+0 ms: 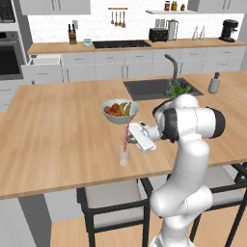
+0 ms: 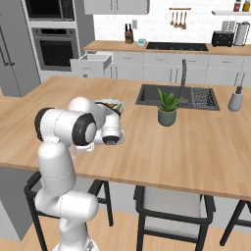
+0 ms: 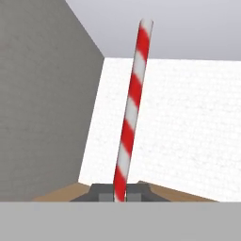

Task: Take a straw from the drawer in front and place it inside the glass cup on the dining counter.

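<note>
The two-finger pincer (image 1: pixel 129 131) is pressed together on the thin red-and-white striped straw (image 1: pixel 126 135), pinching it near its middle. In the hand view the straw (image 3: pixel 131 108) rises from between the dark finger tips and runs nearly straight up the picture, so its long axis lies across the pincer's own line of sight.

From the left base view, the straw stands close to upright, leaning only slightly, and its lower end sits at or just inside the mouth of the small clear glass tumbler (image 1: pixel 123 156). The tip does not yet touch the bottom of the cup. The tumbler stands on the light wood-plank tabletop (image 1: pixel 58 135) of the island, near its front edge, just in front of the grey bowl of fruit (image 1: pixel 119 111).

The relation that matters for the coming move is vertical: the cup lies directly beneath the pincer, with the straw bridging the two. I judge the task nearly done; what remains is to lower a little if needed and spread the fingers. Since the straw is much taller than the cup, it will likely tip against the rim once freed.

The white drawer (image 2: pixel 94 62) stands pulled out at the far wall counter.
</note>
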Robot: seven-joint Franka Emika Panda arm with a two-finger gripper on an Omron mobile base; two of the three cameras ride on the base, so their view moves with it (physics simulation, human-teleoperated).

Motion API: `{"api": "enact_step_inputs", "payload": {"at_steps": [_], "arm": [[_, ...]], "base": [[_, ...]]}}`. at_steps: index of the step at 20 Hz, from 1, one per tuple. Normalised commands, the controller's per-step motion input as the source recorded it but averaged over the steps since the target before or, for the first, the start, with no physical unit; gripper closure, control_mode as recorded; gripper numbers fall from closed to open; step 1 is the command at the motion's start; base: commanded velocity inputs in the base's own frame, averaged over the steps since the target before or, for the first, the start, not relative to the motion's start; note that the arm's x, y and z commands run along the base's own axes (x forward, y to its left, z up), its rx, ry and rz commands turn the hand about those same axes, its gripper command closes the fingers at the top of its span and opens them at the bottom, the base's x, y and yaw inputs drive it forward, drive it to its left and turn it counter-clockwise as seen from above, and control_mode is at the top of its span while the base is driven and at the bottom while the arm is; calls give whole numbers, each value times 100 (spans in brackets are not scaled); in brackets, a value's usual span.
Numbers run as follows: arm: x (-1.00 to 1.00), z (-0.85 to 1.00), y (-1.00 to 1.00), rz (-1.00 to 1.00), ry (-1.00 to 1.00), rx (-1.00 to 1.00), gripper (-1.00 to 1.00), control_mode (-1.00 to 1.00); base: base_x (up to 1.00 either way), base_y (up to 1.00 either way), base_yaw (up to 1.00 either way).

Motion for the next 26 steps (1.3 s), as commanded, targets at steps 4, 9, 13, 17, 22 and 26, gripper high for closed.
{"api": "enact_step_inputs", "payload": {"at_steps": [4, 9, 13, 17, 22, 26], "arm": [[0, -24, 0, 4, 0, 0, 100, -100], [0, -17, 0, 4, 0, 0, 100, -100], [0, -19, 0, 4, 0, 0, 100, -100], [0, -19, 0, 3, 0, 0, 100, -100], [0, -7, 0, 1, 0, 0, -100, -100], [0, 0, 0, 0, 0, 0, -100, -100]], "base": [[0, 0, 0], [0, 0, 0], [0, 0, 0], [0, 0, 0], [0, 0, 0], [0, 0, 0]]}}
